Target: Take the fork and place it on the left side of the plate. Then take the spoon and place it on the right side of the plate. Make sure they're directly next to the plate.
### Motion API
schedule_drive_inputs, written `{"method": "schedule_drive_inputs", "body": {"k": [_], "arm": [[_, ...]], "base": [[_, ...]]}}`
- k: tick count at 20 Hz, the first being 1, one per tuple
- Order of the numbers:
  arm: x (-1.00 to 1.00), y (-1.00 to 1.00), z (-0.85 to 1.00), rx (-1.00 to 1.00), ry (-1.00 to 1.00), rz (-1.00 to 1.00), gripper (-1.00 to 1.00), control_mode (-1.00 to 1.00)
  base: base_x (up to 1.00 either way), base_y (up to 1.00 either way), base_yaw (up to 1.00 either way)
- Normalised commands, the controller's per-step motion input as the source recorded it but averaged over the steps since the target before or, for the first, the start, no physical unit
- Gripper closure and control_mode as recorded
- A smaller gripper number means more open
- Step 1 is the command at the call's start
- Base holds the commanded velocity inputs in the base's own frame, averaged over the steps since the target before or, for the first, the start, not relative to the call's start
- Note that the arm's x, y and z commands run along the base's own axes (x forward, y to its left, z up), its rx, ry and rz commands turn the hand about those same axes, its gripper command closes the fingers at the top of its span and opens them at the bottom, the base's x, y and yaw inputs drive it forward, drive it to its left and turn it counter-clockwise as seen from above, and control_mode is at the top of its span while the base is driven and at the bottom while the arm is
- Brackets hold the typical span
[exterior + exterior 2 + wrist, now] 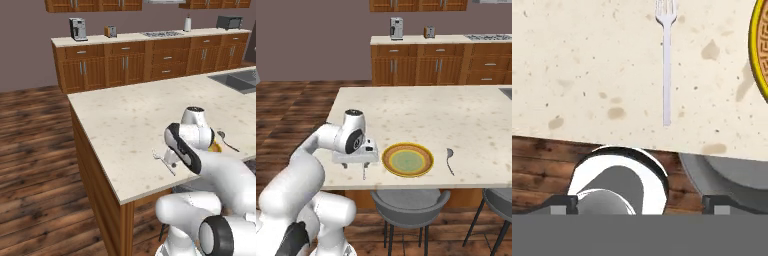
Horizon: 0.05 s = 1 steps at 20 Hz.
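The pincer [355, 166] hangs over the near edge of the island counter [130, 120] with its fingers spread wide and nothing between them. Right below it lies the fork [666, 60], flat on the stone, close to the left of the plate [407, 160], with a gap of bare counter between them. It looks placed, though I'd want that gap judged closer. Over on the far side of the plate sits the spoon [449, 160], near it but clearly apart, handle toward the counter edge. That's the piece to go for next, I reckon. It's a light, stiff bit of metal, thin and lying flat, so it should be slippery and hard to get under. Best bet is pinching across the slim handle near its middle, fingers straddling it, not the rounded bowl, which would likely squirt out.
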Motion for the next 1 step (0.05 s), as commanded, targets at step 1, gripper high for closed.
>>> {"method": "schedule_drive_inputs", "body": {"k": [1], "arm": [[-0.46,0.00,0.58,0.00,-0.04,0.00,-1.00,-1.00]], "base": [[0.00,0.00,0.00]]}}
